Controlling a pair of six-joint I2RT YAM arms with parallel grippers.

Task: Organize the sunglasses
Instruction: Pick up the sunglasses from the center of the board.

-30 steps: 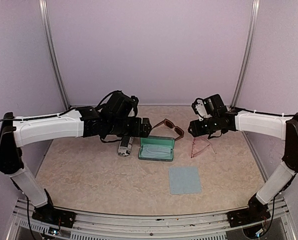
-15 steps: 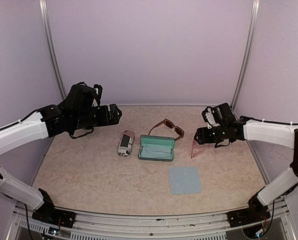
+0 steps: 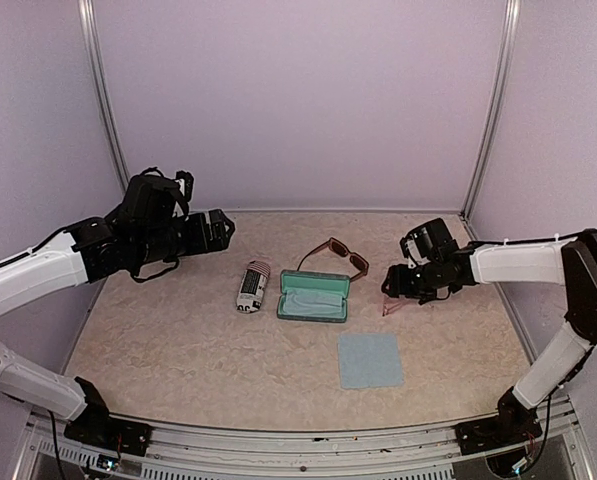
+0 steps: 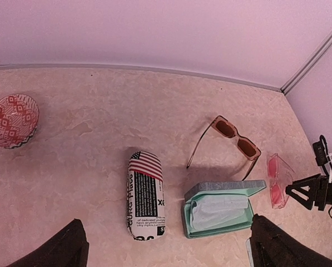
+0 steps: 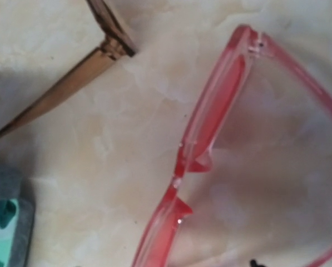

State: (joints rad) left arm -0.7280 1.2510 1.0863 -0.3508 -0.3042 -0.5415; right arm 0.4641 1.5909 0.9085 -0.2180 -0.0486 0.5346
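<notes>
The brown sunglasses [image 3: 336, 258] lie unfolded behind the open teal case [image 3: 313, 297]; they also show in the left wrist view [image 4: 232, 139]. The pink sunglasses [image 3: 392, 303] lie on the table to the right of the case, and fill the right wrist view [image 5: 210, 128]. My right gripper [image 3: 393, 284] is low, right over the pink pair; its fingers do not show clearly. My left gripper [image 3: 216, 230] is open and empty, raised at the back left, far from both pairs.
A striped soft pouch [image 3: 251, 287] lies left of the case. A blue cloth [image 3: 370, 360] lies in front of the case. A red patterned bowl [image 4: 13, 119] sits at the far left. Walls enclose the table on three sides.
My left arm has pulled back from the middle of the table to the back left. My right gripper has dropped down and forward onto the pink sunglasses.
</notes>
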